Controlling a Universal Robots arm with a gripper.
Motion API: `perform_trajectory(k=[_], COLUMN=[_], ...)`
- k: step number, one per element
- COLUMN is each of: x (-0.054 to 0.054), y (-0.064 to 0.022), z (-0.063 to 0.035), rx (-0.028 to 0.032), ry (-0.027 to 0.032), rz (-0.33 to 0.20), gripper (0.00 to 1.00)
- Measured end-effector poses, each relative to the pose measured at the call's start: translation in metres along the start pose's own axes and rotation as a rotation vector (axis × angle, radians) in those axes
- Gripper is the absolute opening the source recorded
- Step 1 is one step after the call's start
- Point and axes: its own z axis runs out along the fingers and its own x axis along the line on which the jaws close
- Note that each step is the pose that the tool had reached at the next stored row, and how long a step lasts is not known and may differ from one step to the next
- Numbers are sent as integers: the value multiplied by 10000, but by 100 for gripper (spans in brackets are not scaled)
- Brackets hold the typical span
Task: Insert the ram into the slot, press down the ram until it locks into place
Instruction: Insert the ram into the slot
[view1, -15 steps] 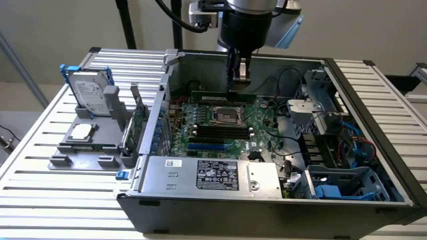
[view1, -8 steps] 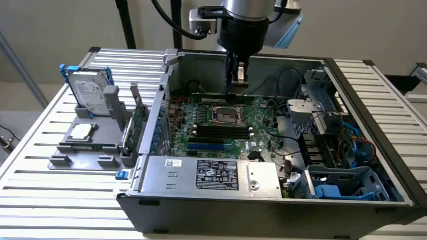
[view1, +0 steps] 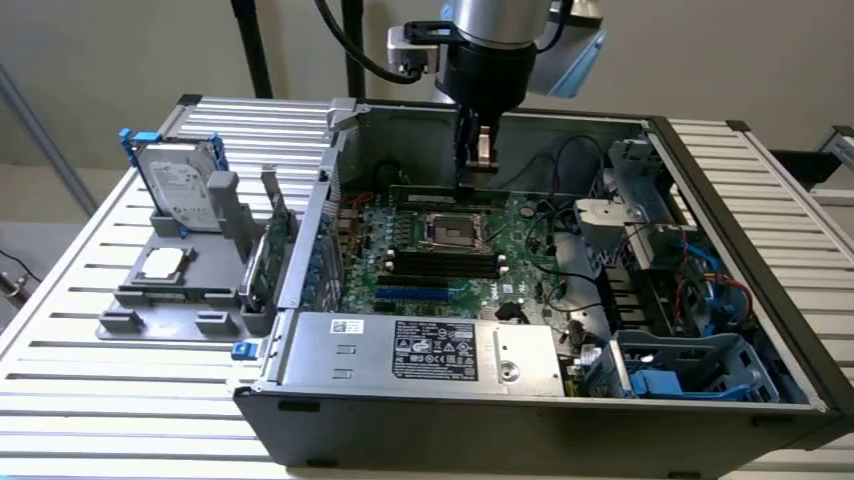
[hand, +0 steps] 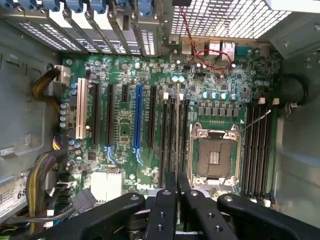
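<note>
Jaws: gripper (hand: 177, 176) closed down to a thin gap, fingers (hand: 170, 192) side by side. The upper edge of the ram (hand: 177, 130) runs straight into that gap. My reading is that the ram is pinched near its middle; the contact itself is hidden under the fingertips.

Ram stands on edge. Its long axis runs away from the jaws along the line of the slot (hand: 180, 147). Cannot tell if it is seated or if the end clips are closed.

In the exterior view the gripper (view1: 481, 165) comes straight down onto the ram (view1: 430, 189) a little to that view's right of its middle. More of the stick reaches toward that view's left, level with the board.

Close by: like black slots sit tight on both flanks of the ram, so there is almost no sideways room. Any correction has to go along the stick or straight down.

Next out: CPU socket (hand: 214, 157), open and bare, lies beside this slot bank, with a second bank of black slots (hand: 257, 150) beyond it. On the other flank is the blue slot (hand: 137, 120), well apart.

Farther: in the exterior view the case's back wall (view1: 414, 135) rises just behind the ram, and loose black cables (view1: 567, 160) hang near the arm toward that view's right. Open room is overhead.
</note>
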Motion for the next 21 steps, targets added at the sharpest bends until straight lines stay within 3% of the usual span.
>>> perform_trajectory(k=[6, 15, 18, 21], x=[-5, -3, -3, -3], y=[-4, -10, -11, -13], z=[107, 253, 286, 329], rx=[11, 85, 129, 180], ry=[68, 139, 208, 234], rz=[9, 78, 86, 88], gripper=[13, 13, 13, 13])
